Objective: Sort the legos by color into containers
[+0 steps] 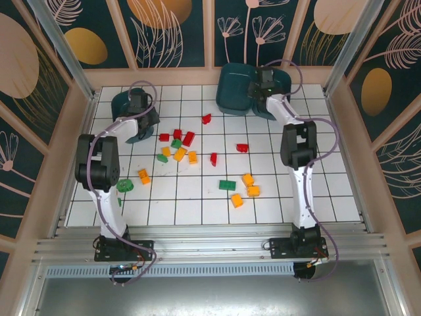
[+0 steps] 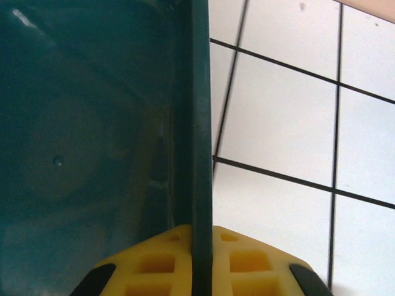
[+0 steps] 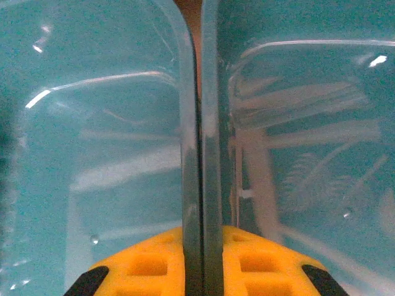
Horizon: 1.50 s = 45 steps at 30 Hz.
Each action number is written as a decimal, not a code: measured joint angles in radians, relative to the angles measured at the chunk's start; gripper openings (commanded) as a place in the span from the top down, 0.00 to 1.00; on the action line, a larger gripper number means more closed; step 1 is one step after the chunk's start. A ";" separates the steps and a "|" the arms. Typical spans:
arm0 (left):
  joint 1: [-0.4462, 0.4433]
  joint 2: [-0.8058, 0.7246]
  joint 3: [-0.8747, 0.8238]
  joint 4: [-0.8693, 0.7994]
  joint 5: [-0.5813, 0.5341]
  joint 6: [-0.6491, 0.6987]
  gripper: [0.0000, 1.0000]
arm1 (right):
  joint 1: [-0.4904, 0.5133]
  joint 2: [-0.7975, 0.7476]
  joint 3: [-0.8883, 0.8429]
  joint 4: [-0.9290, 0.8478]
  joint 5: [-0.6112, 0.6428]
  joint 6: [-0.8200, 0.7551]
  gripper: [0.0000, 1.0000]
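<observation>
Three dark teal containers stand at the back of the white tiled table. My left gripper (image 1: pixel 142 118) is shut on the right wall (image 2: pixel 200 123) of the left container (image 1: pixel 126 105); its yellow fingers (image 2: pixel 154 265) pinch the rim from both sides. My right gripper (image 1: pixel 260 99) is shut on the touching walls of the other two containers (image 1: pixel 233 89) (image 1: pixel 281 82), the left one's wall (image 3: pixel 191 154) pressed against the right one's (image 3: pixel 213 154). All three look empty inside. Red (image 1: pixel 188 138), green (image 1: pixel 227 185) and orange (image 1: pixel 248 178) legos lie scattered mid-table.
A green lego (image 1: pixel 124 185) lies beside the left arm. Orange legos (image 1: pixel 143 175) sit just right of it. A red lego (image 1: pixel 206 119) lies close to the middle container. Wooden walls and metal posts fence the table.
</observation>
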 measured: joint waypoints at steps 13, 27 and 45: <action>-0.079 0.161 0.225 0.000 0.038 -0.011 1.00 | 0.145 0.133 0.194 -0.155 0.132 0.003 1.00; -0.230 0.140 0.134 0.042 0.020 -0.068 1.00 | 0.237 -0.060 -0.167 -0.048 0.171 0.006 1.00; -0.311 0.015 -0.056 0.136 -0.013 -0.132 1.00 | 0.247 -0.298 -0.573 0.098 0.175 0.036 1.00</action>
